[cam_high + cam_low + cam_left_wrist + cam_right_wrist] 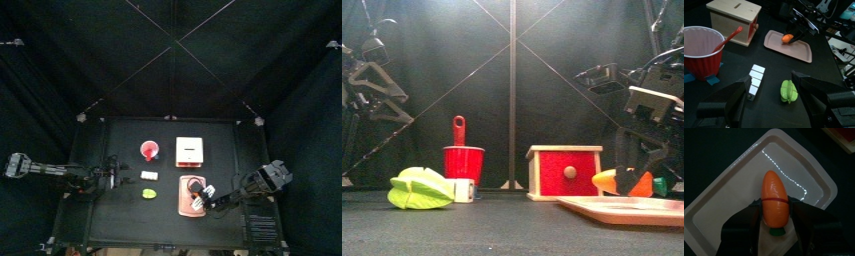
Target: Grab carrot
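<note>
Our left gripper (777, 102) hangs released above the green object (787, 91) and white block (754, 80), near the red cup (702, 47). To the right, our right gripper (775, 208) grasps the carrot (775, 198) over the pink tray (731, 193).
</note>
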You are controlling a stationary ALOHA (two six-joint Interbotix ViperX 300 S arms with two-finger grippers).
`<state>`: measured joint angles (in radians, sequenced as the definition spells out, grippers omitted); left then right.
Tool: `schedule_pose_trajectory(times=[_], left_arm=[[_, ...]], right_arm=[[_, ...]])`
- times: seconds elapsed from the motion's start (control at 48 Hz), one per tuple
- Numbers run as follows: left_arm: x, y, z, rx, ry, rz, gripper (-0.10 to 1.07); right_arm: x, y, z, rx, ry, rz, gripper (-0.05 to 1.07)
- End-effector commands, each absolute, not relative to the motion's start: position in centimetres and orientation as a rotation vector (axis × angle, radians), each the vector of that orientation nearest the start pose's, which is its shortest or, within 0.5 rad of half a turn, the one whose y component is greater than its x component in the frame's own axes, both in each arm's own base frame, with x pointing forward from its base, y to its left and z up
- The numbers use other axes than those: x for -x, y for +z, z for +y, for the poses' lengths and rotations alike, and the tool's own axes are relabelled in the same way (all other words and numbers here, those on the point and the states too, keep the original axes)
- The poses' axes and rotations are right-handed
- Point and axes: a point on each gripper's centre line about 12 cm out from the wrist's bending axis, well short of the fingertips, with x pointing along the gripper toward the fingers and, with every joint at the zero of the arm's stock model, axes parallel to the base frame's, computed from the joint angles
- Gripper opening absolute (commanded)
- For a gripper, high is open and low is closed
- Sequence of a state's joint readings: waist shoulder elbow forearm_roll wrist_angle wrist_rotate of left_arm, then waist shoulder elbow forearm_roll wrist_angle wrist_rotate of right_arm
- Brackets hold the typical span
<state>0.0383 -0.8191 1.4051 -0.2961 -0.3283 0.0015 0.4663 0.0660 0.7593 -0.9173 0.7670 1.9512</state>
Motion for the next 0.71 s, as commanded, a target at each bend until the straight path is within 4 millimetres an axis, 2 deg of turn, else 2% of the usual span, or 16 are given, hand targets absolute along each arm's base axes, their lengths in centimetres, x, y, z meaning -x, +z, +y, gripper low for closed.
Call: schedule_pose_trajectory(times=[0.0,0.688], left_arm=[[-18.7,18.4,1.9,0.269,0.169,0.231,0.97],[-18.8,18.5,1.9,0.261,0.17,0.227,0.97]], right_arm=[[-30.6,12.2,8.1,-0.413,-0.707,0.861,0.58],[-32.8,13.7,9.0,-0.41,-0.629,0.798,0.58]])
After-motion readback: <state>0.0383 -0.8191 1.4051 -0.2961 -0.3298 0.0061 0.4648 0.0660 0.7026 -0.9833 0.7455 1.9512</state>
